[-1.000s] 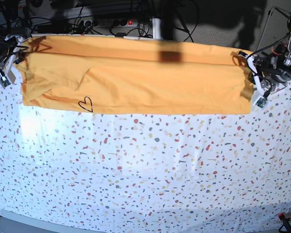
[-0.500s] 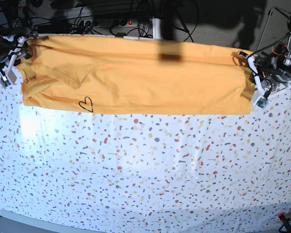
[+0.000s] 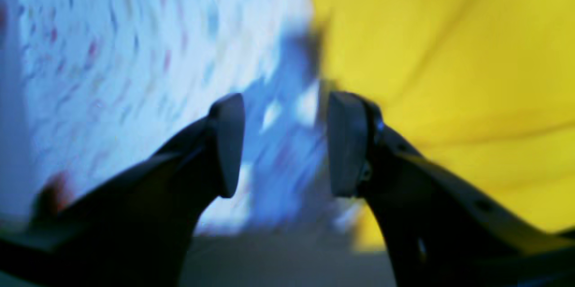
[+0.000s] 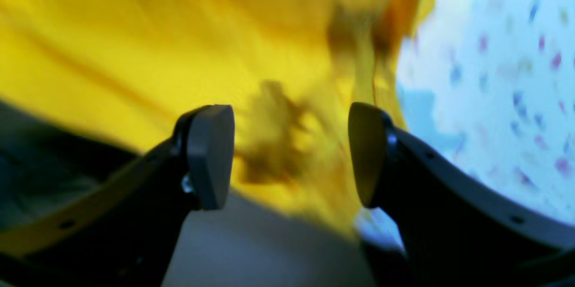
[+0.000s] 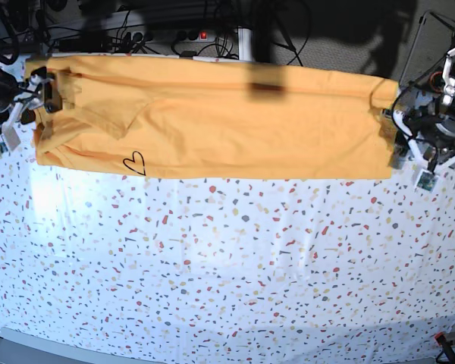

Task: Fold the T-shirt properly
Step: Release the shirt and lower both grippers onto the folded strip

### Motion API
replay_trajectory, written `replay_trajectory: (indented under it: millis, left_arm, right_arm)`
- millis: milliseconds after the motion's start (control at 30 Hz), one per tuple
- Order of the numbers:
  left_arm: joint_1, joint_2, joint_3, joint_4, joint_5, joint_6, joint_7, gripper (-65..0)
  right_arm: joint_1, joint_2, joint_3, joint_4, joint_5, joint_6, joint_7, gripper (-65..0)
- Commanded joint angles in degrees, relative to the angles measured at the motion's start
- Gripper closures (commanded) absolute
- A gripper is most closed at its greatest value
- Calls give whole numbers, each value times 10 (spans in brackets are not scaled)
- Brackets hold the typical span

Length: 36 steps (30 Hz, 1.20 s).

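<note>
At the left edge of the base view, the right arm's dark two-fingered tool is sitting just off the sleeve end of the large plain orange-yellow cotton T-shirt, with its fingers spread and nothing between them. In its own wrist view the right tool is showing a wide gap, with only blurred yellow cloth lying beyond the pads. A second ago this tool was up at the far corner of the garment; it has since let go and dropped back, and the sleeve corner is now lying loosely bunched instead of stretched.

The T-shirt is lying as a long folded band across the far side of the white speckled bench, its small black heart-shaped outline showing near the front edge toward the left.

On the right side, the left arm's tool is pulling away from the hem end; it was pressed against the cloth edge and is now standing just beside it. In its wrist view the left tool is gaping, empty, over the bench with the yellow edge off to one side.

Judging by this, both arms are finishing a lengthwise fold and releasing; the next fold crosswise is not yet begun.
</note>
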Motion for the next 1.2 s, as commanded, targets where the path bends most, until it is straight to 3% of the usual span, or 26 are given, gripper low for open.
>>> replay_trajectory:
  millis: [0,67,167,300,400,500,567,733,967,1167]
  left_arm:
    - [-7,-8,-4,21,-26,-2,-26,-292]
    - [-9,-3,-4,40,-60,-20,-50,-292]
    - [-9,-2,-3,34,-115,-77,-64,-292]
    - [-7,20,1,-4,-175,-106,-51,-292]
    - [-8,53,2,-38,-175,-118,-52,-292]
    - [-7,91,2,-73,-175,-139,-51,-292]
    - [-8,118,2,-100,-174,-151,-51,-292]
    - [-8,154,2,-172,-140,-159,-56,-292]
    - [-20,156,2,-263,-77,-159,-92,-292]
    - [-97,156,2,-377,-49,-159,-111,-292]
  right_arm:
    - [15,9,7,9,17,5,7,-396]
    - [40,-5,7,9,18,5,7,-396]
    - [70,-37,7,8,24,5,7,-396]
    - [85,-81,7,7,26,5,7,-396]
    - [84,-109,7,7,-42,5,21,-394]
    - [85,-136,7,7,-140,5,77,-394]
    - [85,-149,7,5,-172,5,104,-394]
    - [88,-158,-25,-51,-181,5,110,-394]
    - [176,-158,-88,-239,-212,5,148,-394]
    - [276,-157,-126,-366,-240,5,152,-394]
